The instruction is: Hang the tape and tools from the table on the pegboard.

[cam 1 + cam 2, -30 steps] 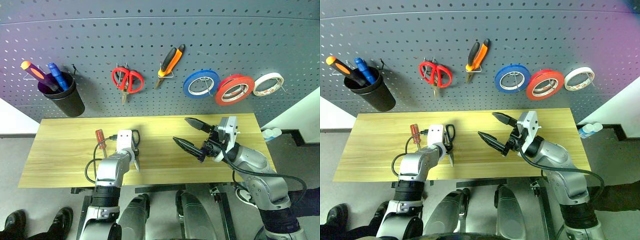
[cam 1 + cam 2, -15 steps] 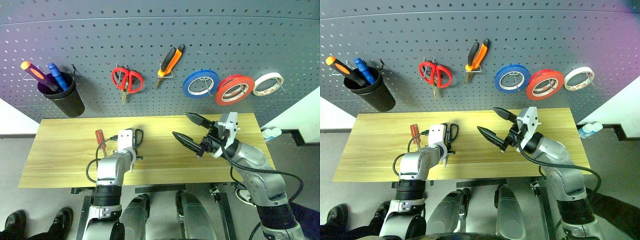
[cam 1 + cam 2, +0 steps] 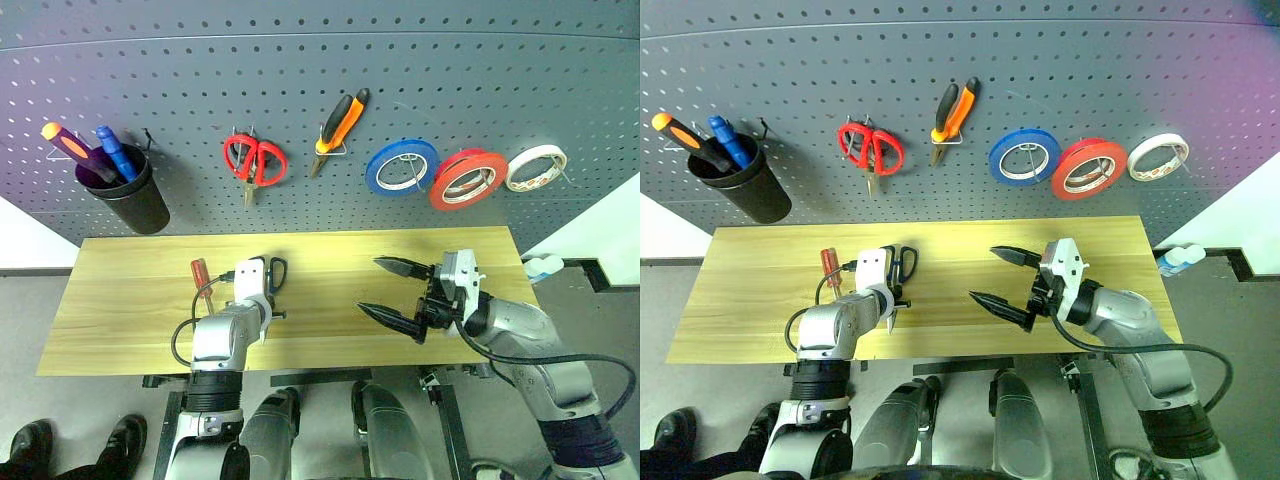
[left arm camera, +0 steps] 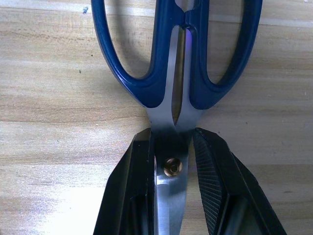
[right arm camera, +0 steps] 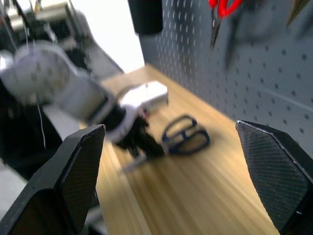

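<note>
The left gripper pinches the scissors at the pivot, blades flat on the bench toward its front edge; the right gripper hangs spread wide above the bench; the screwdriver lies just beside.

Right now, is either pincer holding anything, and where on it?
The left pincer is shut on the scissors at the pivot, where the blades cross, just below the blue handles; the scissors lie on the table. The right pincer is open and empty.

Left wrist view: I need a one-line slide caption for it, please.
Left gripper shut on the steel scissors at their pivot, flat on the table.
</note>
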Robot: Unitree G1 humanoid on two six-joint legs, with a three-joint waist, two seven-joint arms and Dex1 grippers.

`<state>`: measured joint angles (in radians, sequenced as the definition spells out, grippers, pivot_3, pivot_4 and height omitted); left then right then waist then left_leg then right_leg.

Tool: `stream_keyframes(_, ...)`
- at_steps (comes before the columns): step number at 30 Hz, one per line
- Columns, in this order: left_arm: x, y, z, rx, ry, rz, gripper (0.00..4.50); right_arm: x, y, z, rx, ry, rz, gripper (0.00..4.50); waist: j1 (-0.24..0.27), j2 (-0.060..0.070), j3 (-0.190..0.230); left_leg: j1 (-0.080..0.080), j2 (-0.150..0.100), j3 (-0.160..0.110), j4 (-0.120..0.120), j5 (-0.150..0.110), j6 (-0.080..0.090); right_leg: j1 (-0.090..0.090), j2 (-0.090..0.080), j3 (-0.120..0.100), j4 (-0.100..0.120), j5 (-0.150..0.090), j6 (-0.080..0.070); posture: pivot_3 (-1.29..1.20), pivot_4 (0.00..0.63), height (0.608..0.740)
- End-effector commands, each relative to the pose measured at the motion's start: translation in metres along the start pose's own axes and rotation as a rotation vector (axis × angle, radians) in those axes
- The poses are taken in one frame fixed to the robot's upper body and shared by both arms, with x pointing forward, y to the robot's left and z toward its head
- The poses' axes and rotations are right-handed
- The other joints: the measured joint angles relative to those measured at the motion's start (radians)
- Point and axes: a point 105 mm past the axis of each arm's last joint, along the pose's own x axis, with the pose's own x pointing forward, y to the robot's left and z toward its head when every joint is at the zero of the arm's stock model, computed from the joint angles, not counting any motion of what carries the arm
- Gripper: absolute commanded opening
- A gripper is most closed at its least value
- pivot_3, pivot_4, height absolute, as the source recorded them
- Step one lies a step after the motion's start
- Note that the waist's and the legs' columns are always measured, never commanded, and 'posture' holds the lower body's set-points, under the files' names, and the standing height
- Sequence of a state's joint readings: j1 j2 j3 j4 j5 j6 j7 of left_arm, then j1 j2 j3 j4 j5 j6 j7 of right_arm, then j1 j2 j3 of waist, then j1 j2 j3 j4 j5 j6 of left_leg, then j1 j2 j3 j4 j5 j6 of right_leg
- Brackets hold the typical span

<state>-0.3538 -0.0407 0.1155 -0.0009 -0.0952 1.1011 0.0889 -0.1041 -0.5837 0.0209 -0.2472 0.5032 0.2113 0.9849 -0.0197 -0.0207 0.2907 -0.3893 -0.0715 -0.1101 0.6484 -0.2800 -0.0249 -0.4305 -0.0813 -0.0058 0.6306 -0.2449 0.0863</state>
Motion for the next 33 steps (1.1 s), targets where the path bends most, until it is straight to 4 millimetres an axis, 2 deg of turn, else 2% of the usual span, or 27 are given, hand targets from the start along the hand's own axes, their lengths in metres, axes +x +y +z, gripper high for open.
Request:
stream_keyframes(1, 0.002, 0.003, -0.016, 0.014, 0.043, 0.012, 0.86, -0.006, -0.001, 0.002, -0.072, 0.020, 0.015, 4.50, 0.000, 0.000, 0.000, 0.000, 0.000, 0.000, 0.000, 0.000, 0.000, 0.000, 0.000, 0.000, 0.000, 0.000, 0.000, -0.12, 0.329, 0.740)
stream_keyframes(6, -0.004, -0.002, -0.007, 0.018, -0.016, -0.022, 0.86, -0.003, 0.003, 0.009, -0.086, 0.008, 0.012, 4.50, 0.001, 0.000, 0.002, 0.000, 0.000, 0.000, 0.000, 0.000, 0.000, 0.000, 0.000, 0.000, 0.000, 0.000, 0.000, -0.13, 0.324, 0.740)
stream_keyframes(8, -0.008, -0.007, 0.002, 0.029, -0.086, -0.051, 0.86, -0.001, 0.003, 0.012, -0.080, -0.003, 0.002, 4.50, 0.000, 0.000, 0.003, 0.000, 0.000, 0.000, 0.000, 0.000, 0.000, 0.000, 0.000, 0.000, 0.000, 0.000, 0.000, -0.13, 0.315, 0.740)
stream_keyframes(12, -0.020, -0.012, 0.016, 0.147, -0.233, -0.122, 0.86, -0.002, 0.003, 0.015, -0.083, -0.005, -0.007, 4.50, 0.001, -0.001, 0.004, -0.002, 0.000, 0.000, 0.000, 0.000, -0.001, -0.002, 0.000, 0.000, -0.001, 0.000, 0.000, -0.13, 0.310, 0.740)
stream_keyframes(17, -0.034, 0.003, 0.028, 0.200, -0.376, -0.079, 0.86, -0.006, -0.003, 0.014, -0.097, 0.013, -0.034, 4.50, 0.003, 0.000, 0.004, -0.003, 0.000, 0.000, -0.001, 0.000, -0.002, -0.002, -0.001, 0.000, -0.002, 0.000, 0.000, -0.12, 0.303, 0.740)
stream_keyframes(20, -0.039, 0.009, 0.032, 0.217, -0.422, -0.065, 0.86, -0.008, -0.006, 0.006, -0.116, 0.063, -0.032, 4.50, 0.005, 0.000, 0.004, -0.003, 0.000, 0.000, -0.001, 0.000, 0.000, -0.002, -0.001, 0.000, -0.002, 0.000, 0.000, -0.12, 0.301, 0.740)
stream_keyframes(23, -0.036, 0.019, 0.027, 0.232, -0.400, -0.015, 0.86, -0.006, -0.006, 0.004, -0.124, 0.055, -0.009, 4.50, 0.005, 0.000, 0.004, -0.003, 0.000, 0.000, 0.000, 0.000, 0.000, -0.002, -0.001, 0.000, -0.002, 0.000, 0.000, -0.11, 0.297, 0.740)
stream_keyframes(25, -0.031, 0.023, 0.023, 0.175, -0.378, 0.002, 0.86, -0.005, -0.009, 0.006, -0.123, 0.039, -0.004, 4.50, 0.003, 0.000, 0.004, -0.003, 0.000, 0.000, -0.001, -0.001, 0.000, -0.002, -0.001, 0.000, -0.002, 0.000, 0.000, -0.11, 0.296, 0.740)
stream_keyframes(28, -0.028, 0.013, 0.019, 0.127, -0.348, -0.074, 0.86, -0.004, -0.012, 0.004, -0.098, 0.027, -0.002, 4.50, 0.004, 0.000, 0.004, -0.003, 0.000, 0.000, 0.000, -0.001, 0.001, -0.002, -0.001, 0.000, -0.002, 0.000, 0.000, -0.10, 0.296, 0.740)
stream_keyframes(31, -0.024, 0.014, 0.013, 0.114, -0.295, -0.066, 1.47, -0.005, -0.015, 0.004, -0.090, 0.007, -0.011, 4.50, 0.006, 0.000, 0.004, -0.003, 0.000, 0.000, 0.000, -0.001, 0.001, -0.002, -0.001, 0.000, -0.002, 0.000, 0.000, -0.11, 0.296, 0.740)
stream_keyframes(33, -0.026, 0.010, 0.017, 0.072, -0.310, -0.114, 2.09, -0.007, -0.016, 0.000, -0.093, 0.006, -0.015, 4.50, 0.005, 0.000, 0.004, -0.003, 0.000, 0.000, 0.000, -0.001, 0.001, -0.002, -0.001, 0.000, -0.002, 0.000, 0.000, -0.11, 0.296, 0.740)
